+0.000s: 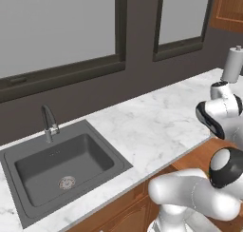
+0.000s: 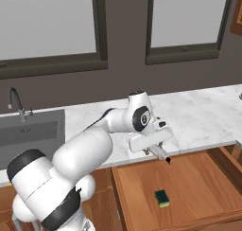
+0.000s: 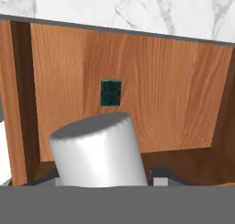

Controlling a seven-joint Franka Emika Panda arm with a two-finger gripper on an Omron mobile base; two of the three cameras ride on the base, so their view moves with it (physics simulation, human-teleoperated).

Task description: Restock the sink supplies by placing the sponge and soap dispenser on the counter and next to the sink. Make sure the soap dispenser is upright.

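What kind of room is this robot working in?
A kitchen, rendered rather than real: a white marble counter over wooden cabinets, a dark recessed sink with a metal faucet, and an open drawer holding a sponge.

Glossy white rounded arm segments (image 2: 85, 152) (black joint bands), slim dark-tipped end effector (image 2: 165, 158).

Flat, even rendered light, soft shadows, no glare; slightly low resolution.

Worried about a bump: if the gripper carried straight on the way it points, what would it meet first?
Probably the wooden drawer floor, near the sponge; the soap dispenser fills the gripper.
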